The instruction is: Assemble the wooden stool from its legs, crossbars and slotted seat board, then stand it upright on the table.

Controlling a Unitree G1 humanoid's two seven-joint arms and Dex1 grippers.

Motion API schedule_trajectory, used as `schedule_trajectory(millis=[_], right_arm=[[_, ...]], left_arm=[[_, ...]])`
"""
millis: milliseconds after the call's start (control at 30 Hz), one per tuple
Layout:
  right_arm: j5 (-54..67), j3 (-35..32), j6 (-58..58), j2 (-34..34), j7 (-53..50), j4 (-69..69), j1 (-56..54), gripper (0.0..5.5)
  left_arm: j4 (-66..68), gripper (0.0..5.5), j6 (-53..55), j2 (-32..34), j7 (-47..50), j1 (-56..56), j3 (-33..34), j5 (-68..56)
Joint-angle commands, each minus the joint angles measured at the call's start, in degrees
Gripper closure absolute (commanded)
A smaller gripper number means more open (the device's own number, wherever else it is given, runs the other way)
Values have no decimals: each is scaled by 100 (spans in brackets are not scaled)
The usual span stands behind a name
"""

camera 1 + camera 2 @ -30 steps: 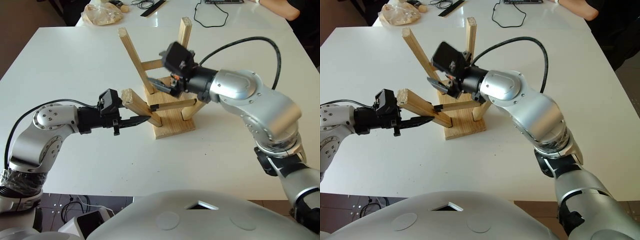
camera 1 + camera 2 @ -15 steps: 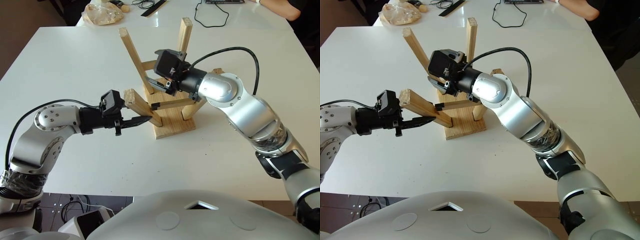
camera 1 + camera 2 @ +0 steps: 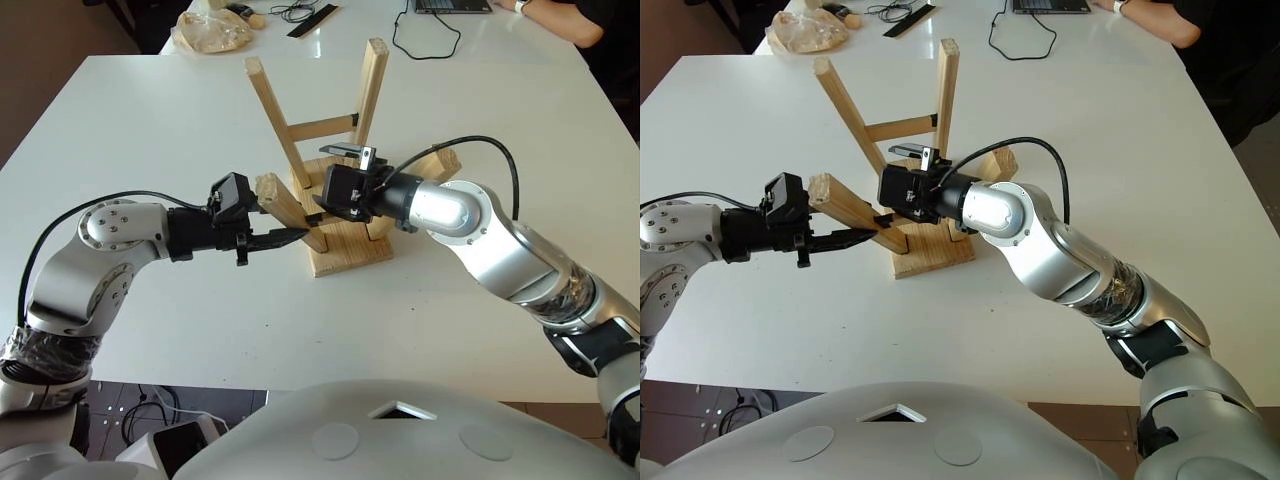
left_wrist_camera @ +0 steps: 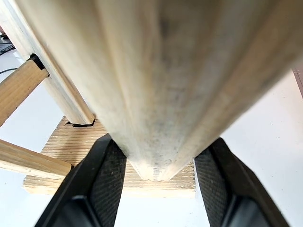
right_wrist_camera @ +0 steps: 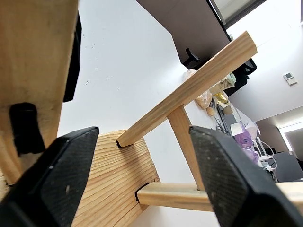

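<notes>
We see the wooden stool (image 3: 300,175) upside down in the middle of the white surface (image 3: 150,110). Its seat board (image 3: 345,257) lies flat on the surface and its legs stick up. The back left leg (image 3: 272,115) leans to the left, and the back right leg (image 3: 370,85) stands nearly straight. A crossbar (image 3: 325,127) joins these two. Another leg (image 3: 437,163) on the right side leans far out and low. The front leg (image 3: 283,203) leans toward the left arm, with its low end down at the front corner of the board. The left claw (image 3: 290,236) pinches this front leg. In the left wrist view the wood sits tight between the two black fingers (image 4: 106,179). We cannot tell if this leg is all the way in its slot. The right claw (image 5: 142,139) is well above the board, in among the legs and close to the left claw. Its fingers (image 5: 222,184) are spread wide apart and not closed on anything. A crinkly bag (image 3: 210,28) lies on another surface far behind.
</notes>
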Motion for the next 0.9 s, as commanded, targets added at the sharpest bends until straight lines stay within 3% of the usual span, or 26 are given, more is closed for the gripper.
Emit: schedule_trajectory(millis=[33,167,300,467,700,833,900], right_arm=[[-145,400,-42,-87,342,489,498,198],[-307,492,-280,25,343,681,810,198],[18,30,-326,381,405,529,1001,198],[1305,-1306,-365,1082,634,25,989,198],[2963,-3677,86,2069,-63,162,390,198],[3523,-4649,250,2030,-429,209,53,198],[3258,-4962,-233,1583,-361,276,217,198]], left_arm=[[105,344,516,4,188,93,-330,349],[6,344,527,41,220,48,-450,547],[21,344,459,101,191,98,-585,783],[207,344,382,99,190,177,-613,917],[283,345,358,140,132,166,-566,863],[299,345,353,161,107,156,-573,867],[302,345,356,185,88,153,-555,859]])
